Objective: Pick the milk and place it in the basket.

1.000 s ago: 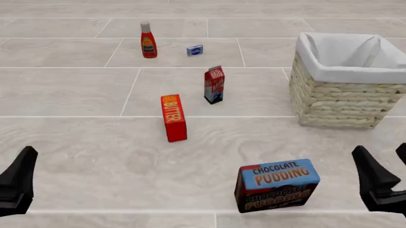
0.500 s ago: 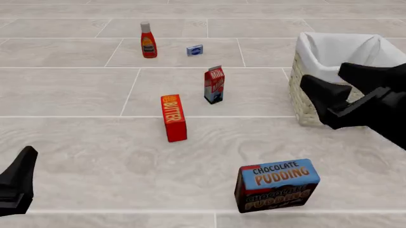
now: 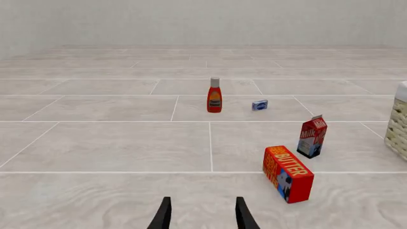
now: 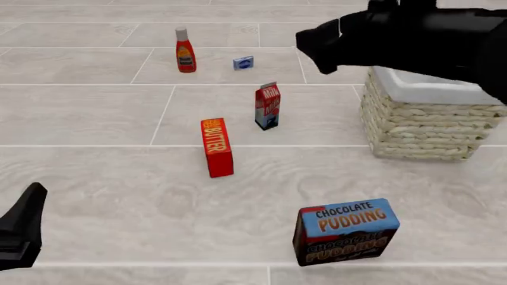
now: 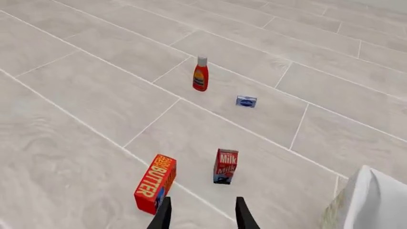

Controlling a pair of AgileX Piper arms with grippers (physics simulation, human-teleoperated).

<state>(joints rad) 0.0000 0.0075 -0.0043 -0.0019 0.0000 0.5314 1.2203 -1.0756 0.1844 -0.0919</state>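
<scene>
Left claw (image 4: 20,228): nearest item, low at the near left edge of the table, its two dark fingers (image 3: 164,215) spread apart with nothing between them. Chocolate pudding box (image 4: 345,230): near right of centre, standing upright, blue upper face and dark lower face, well apart from both claws. Butter box (image 4: 216,146): red-orange, lying on its long side in the middle of the table, left of centre, printed face turned toward the left. Milk (image 4: 268,106): small gable-top carton, red top, white and blue base, standing upright on the table just beyond and to the right of the butter box, apart from it, touched by nothing; still outside the basket. Basket (image 4: 424,127): cream wicker with white cloth folded over the rim, at the right side, about level with the milk and well to its right; its upper part is hidden in the front view behind the right arm. Right claw (image 5: 202,214): raised high above the table in front of the basket's far side, fingers parted and holding nothing, looking down on the milk (image 5: 225,166) and butter box. Small blue packet (image 4: 243,62): lying beyond the milk. Ketchup bottle (image 4: 184,50): red, upright, farthest item, left of the blue packet.
</scene>
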